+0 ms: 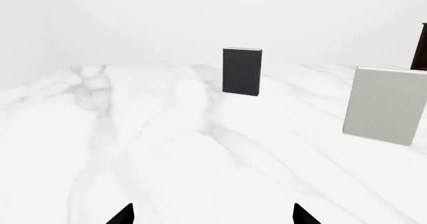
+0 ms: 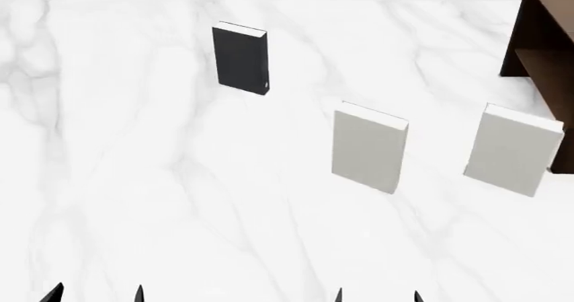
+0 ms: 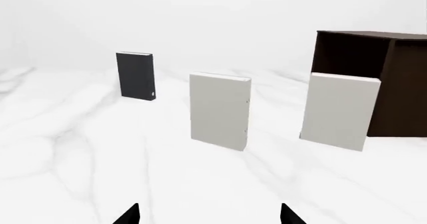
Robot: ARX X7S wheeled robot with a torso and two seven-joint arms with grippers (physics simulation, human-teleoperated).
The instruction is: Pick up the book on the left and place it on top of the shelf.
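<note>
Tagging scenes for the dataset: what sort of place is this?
Likely a bare simulated tabletop: a white marble surface, three upright books including the black book, a dark wooden shelf, blank white surroundings.

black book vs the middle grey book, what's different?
Colour: the black book is near-black with a white page edge; the middle grey book is pale grey-white all over.
Size: the black book looks smaller and thinner, though it also stands farther from the head camera.
Place: the black book is leftmost and farthest back; the grey one is nearer the shelf.
Both stand upright on the white marble table, untouched.
</note>
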